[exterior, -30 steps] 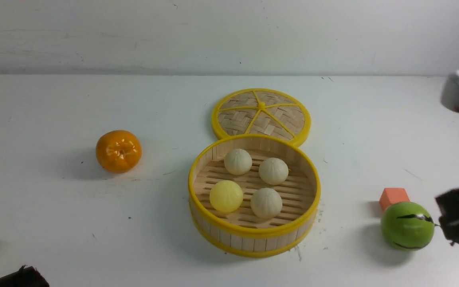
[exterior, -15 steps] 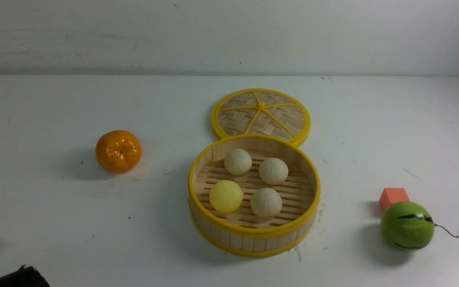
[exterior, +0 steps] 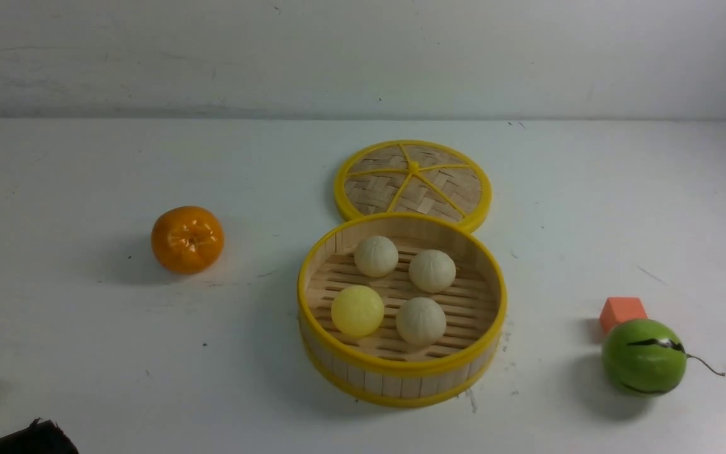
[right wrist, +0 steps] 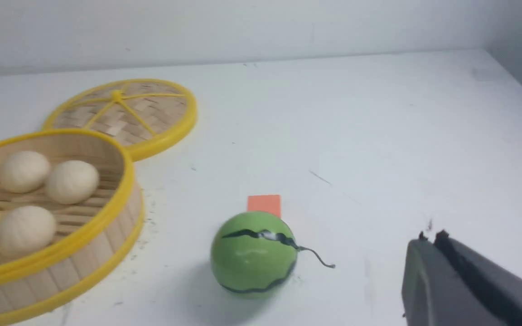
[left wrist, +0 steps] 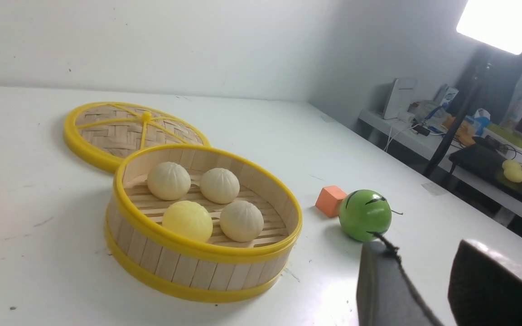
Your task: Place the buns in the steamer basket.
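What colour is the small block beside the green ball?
Orange block, clearest in the left wrist view.

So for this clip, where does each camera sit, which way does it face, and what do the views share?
Front view: between the arms, facing forward over the steamer basket holding the buns; a dark scrap at the bottom-left corner.
Left wrist view: on the left arm, facing the basket; left end effector open.
Right wrist view: on the right arm, facing the green ball; right end effector shut.
All three share basket, lid, green ball and orange block.
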You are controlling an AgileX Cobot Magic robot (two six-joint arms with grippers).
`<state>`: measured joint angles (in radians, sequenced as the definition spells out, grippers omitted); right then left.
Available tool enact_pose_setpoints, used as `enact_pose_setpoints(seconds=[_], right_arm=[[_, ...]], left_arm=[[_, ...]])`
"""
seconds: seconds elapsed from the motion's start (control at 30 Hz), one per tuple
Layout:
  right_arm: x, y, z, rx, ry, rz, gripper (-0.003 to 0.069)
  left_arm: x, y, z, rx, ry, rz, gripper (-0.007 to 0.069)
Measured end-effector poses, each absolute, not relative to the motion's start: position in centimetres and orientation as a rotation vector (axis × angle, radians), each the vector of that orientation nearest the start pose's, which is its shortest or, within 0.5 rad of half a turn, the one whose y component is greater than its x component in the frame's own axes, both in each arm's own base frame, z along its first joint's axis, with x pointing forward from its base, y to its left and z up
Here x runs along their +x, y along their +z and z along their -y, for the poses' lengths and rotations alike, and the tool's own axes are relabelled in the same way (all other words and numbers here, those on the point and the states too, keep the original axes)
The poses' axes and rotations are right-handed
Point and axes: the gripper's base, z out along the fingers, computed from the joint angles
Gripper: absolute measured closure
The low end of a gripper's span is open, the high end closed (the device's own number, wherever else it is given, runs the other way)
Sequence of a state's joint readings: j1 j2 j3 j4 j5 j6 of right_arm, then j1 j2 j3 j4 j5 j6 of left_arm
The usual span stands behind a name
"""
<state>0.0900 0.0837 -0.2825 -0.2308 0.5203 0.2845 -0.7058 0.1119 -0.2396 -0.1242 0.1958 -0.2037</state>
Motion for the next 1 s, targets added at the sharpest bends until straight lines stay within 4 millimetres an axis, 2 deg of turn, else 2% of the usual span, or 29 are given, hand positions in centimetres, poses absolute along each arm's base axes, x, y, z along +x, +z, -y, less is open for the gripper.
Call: enact_pose_setpoints(seconds=[0.03, 0.07, 0.1, 0.13, 0.23, 0.47, 0.87, 1.0], right_arm=[[4.8, 23.6, 0.7, 0.09, 0.005, -1.794, 0.0659], [4.8, 23.7, 0.7, 0.091, 0.002, -1.783, 0.0659], [5.0, 22.2, 0.7, 0.098, -0.008, -1.786, 0.0659], [5.3, 19.4, 0.7, 0.096, -0.021, -1.798, 0.0659], [5.3, 17.6, 0.7, 0.09, -0.043, -1.828, 0.0659], [5.2, 17.3, 1.0, 0.068, -0.103, -1.867, 0.0659], [5.3, 17.4, 0.6, 0.13, 0.006, -1.856, 0.0658], [5.3, 17.4, 0.3, 0.095, 0.033, -1.852, 0.0658]], left_arm=[[4.0, 27.0, 3.7, 0.324, -0.828, -1.578, 0.0406], [4.0, 27.0, 3.7, 0.324, -0.828, -1.578, 0.0406], [4.0, 27.0, 3.7, 0.324, -0.828, -1.578, 0.0405], [4.0, 27.0, 3.7, 0.324, -0.828, -1.578, 0.0402], [4.0, 27.0, 3.7, 0.324, -0.828, -1.578, 0.0397], [4.0, 27.0, 3.7, 0.324, -0.828, -1.578, 0.0389], [4.0, 27.0, 3.7, 0.324, -0.828, -1.578, 0.0387], [4.0, 27.0, 3.7, 0.324, -0.828, -1.578, 0.0387]])
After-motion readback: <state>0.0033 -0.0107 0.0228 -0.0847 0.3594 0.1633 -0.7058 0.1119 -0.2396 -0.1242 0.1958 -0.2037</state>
